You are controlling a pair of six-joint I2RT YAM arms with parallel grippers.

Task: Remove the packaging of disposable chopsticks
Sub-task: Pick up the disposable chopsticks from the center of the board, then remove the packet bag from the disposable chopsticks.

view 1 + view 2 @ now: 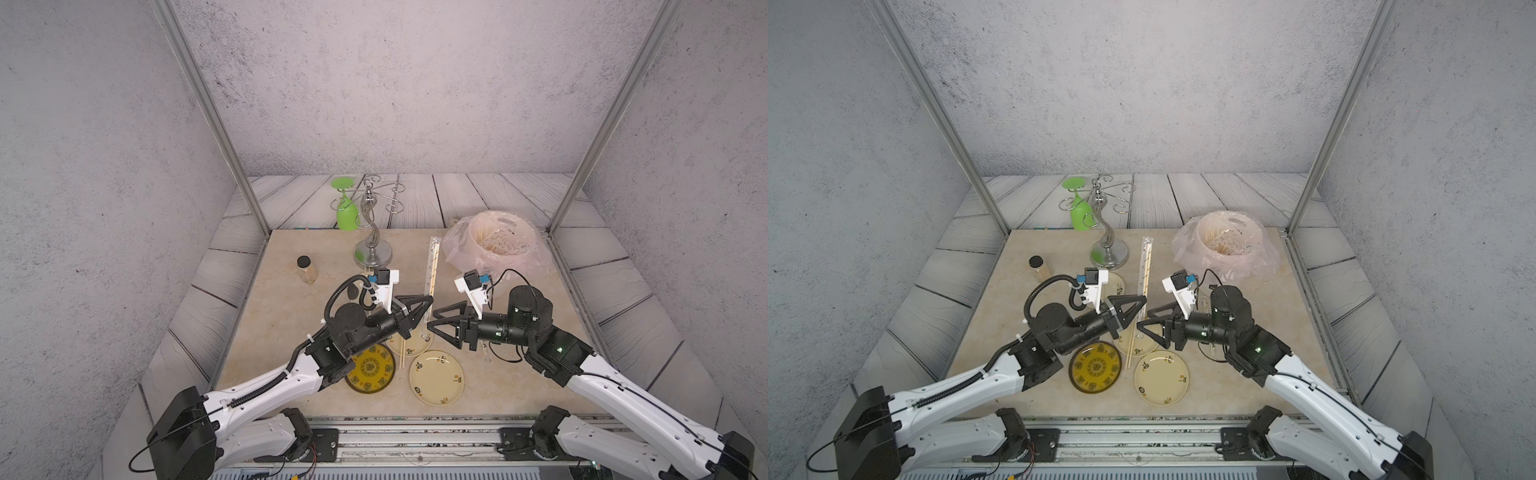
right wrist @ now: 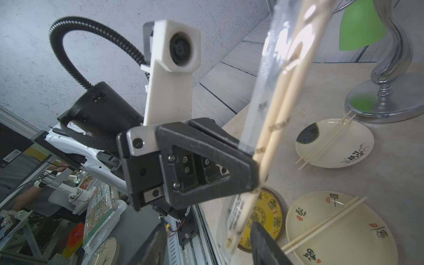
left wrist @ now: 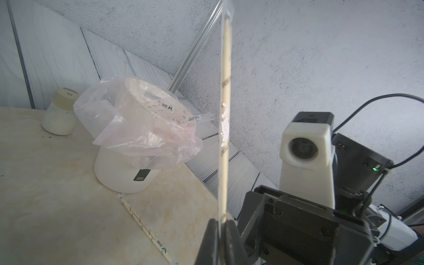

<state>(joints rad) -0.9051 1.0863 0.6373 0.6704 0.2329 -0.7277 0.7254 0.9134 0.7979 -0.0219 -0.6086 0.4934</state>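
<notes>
Left claw (image 1: 428,300): pressed together, pinching the packaging on its lower part, at the film's edge.
Packaging (image 1: 431,262): held clear of the counter (image 1: 270,332), tilted near upright, between the two claws.
Packaging, appearance: long narrow clear sleeve with small dark and reddish print; glare on the film.
Packaging, handling: likely very light, thin, limp and slippery. Take hold of the empty film margin or the sealed end, not the sticks.
Disposable chopsticks (image 2: 284,96): one pale pair inside the sleeve, side by side; stiff but slender, probably easy to snap.
Right claw (image 1: 432,319): spread, jaws either side of the sleeve's lower end.
</notes>
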